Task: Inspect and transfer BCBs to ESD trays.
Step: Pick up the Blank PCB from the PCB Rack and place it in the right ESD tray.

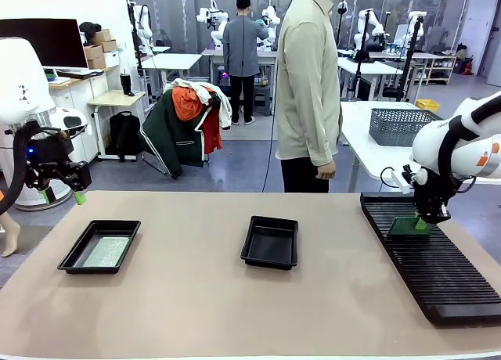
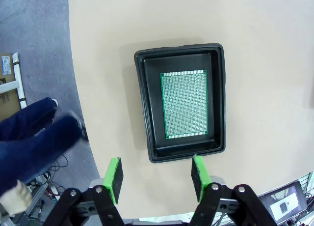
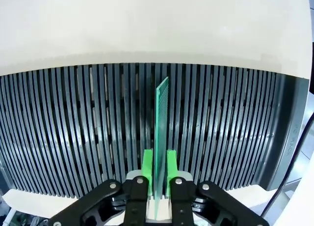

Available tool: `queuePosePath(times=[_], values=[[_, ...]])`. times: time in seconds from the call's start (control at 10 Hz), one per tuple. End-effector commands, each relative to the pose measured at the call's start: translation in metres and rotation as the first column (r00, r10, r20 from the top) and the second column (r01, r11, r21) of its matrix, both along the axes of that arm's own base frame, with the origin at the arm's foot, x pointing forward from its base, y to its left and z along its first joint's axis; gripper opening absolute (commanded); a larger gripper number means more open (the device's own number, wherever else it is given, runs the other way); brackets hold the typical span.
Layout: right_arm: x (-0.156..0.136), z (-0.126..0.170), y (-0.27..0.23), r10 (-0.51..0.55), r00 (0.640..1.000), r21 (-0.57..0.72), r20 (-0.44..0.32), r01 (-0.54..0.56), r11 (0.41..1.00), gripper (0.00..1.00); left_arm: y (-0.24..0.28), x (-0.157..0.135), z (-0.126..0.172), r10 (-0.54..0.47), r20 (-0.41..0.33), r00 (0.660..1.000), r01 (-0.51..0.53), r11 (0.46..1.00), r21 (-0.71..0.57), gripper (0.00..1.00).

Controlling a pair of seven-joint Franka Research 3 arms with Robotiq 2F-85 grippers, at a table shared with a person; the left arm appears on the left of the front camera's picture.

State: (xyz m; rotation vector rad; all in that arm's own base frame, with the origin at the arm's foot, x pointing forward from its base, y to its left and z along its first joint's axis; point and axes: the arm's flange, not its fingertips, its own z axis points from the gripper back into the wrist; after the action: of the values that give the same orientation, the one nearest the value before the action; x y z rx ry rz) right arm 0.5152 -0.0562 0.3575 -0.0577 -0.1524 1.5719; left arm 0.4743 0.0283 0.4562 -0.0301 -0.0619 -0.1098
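Over on the left, the left hand (image 2: 156, 179) hangs above the left tray (image 2: 142, 88) with its fingers spread wide and nothing between them. That tray sits on the tabletop (image 1: 196, 297) with a flat board (image 2: 184, 104) lying on its floor, square to the walls. It looks finished, so I'd leave that side alone.

Next along, the middle tray (image 1: 249, 243) has no board in it. I take it to be where the next board goes.

At the right, the right hand (image 3: 159, 162) is down over the rack (image 3: 73, 127). Its green pads are pinched on the top edge of a standing board (image 3: 162, 118), which is upright in one of the slots.

The step in hand looks like drawing that board out. To do it well, I'd lift straight up along the slot and keep the board vertical until its lower edge is clear of the ribs. Any tilt or sideways pull could jam it. The grip is on a thin edge only, so the board may swing; I'd move slowly. Once clear, carry it left, level it over the middle tray and set it flat inside the walls.
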Motion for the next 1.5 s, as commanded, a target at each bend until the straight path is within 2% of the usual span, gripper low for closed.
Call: queuePosePath(times=[0.0, 0.1, 0.2, 0.3, 0.4, 0.6, 0.8, 0.9, 1.0, 1.2, 1.4], values=[[0.004, 0.001, 0.003, -0.014, 1.0, -0.007, -0.02, 0.014, 1.0, 0.09, 0.0, 0.0, -0.002, 0.001, 0.005, 1.0, -0.001, 1.0, -0.002, 0.75], [0.004, 0.001, 0.003, -0.016, 1.0, -0.007, -0.021, 0.016, 1.0, 0.11, 0.0, 0.0, -0.002, 0.001, 0.005, 1.0, -0.001, 1.0, -0.002, 0.75], [0.004, 0.001, 0.003, -0.02, 1.0, -0.01, -0.024, 0.02, 1.0, 0.03, 0.0, 0.0, -0.002, 0.001, 0.005, 1.0, -0.001, 1.0, -0.002, 0.75], [0.004, 0.002, 0.002, -0.024, 0.999, -0.012, -0.024, 0.023, 1.0, 0.05, 0.0, 0.0, -0.002, 0.001, 0.005, 1.0, -0.001, 1.0, -0.002, 0.75], [0.005, 0.002, 0.002, -0.024, 0.999, -0.009, -0.023, 0.024, 1.0, 0.0, 0.0, 0.0, -0.002, 0.001, 0.005, 1.0, -0.001, 1.0, -0.002, 0.75], [0.006, 0.002, 0.002, -0.026, 0.999, -0.011, -0.029, 0.026, 1.0, 0.0, 0.0, 0.0, -0.002, 0.001, 0.005, 1.0, -0.001, 1.0, -0.002, 0.75], [0.004, 0.014, 0.003, -0.028, 0.999, -0.019, -0.018, 0.027, 0.999, 0.0, 0.0, 0.0, -0.002, 0.001, 0.005, 1.0, -0.001, 1.0, -0.002, 0.75], [0.0, 0.03, 0.003, -0.019, 1.0, -0.015, -0.005, 0.019, 1.0, 0.0, 0.0, 0.0, -0.002, 0.001, 0.005, 1.0, -0.001, 1.0, -0.002, 0.75], [-0.008, 0.059, 0.006, -0.016, 1.0, -0.024, 0.015, 0.016, 1.0, 0.0, 0.0, 0.0, -0.002, 0.001, 0.005, 1.0, -0.001, 1.0, -0.002, 0.75], [-0.039, 0.153, 0.015, -0.005, 0.999, -0.04, 0.035, 0.007, 0.999, 0.0, 0.0, 0.0, -0.002, 0.001, 0.005, 1.0, -0.001, 1.0, -0.002, 0.75], [-0.058, 0.23, 0.022, -0.008, 0.998, -0.02, -0.062, 0.007, 1.0, 0.0, 0.0, 0.0, -0.002, 0.001, 0.005, 1.0, -0.001, 1.0, -0.002, 0.75]])
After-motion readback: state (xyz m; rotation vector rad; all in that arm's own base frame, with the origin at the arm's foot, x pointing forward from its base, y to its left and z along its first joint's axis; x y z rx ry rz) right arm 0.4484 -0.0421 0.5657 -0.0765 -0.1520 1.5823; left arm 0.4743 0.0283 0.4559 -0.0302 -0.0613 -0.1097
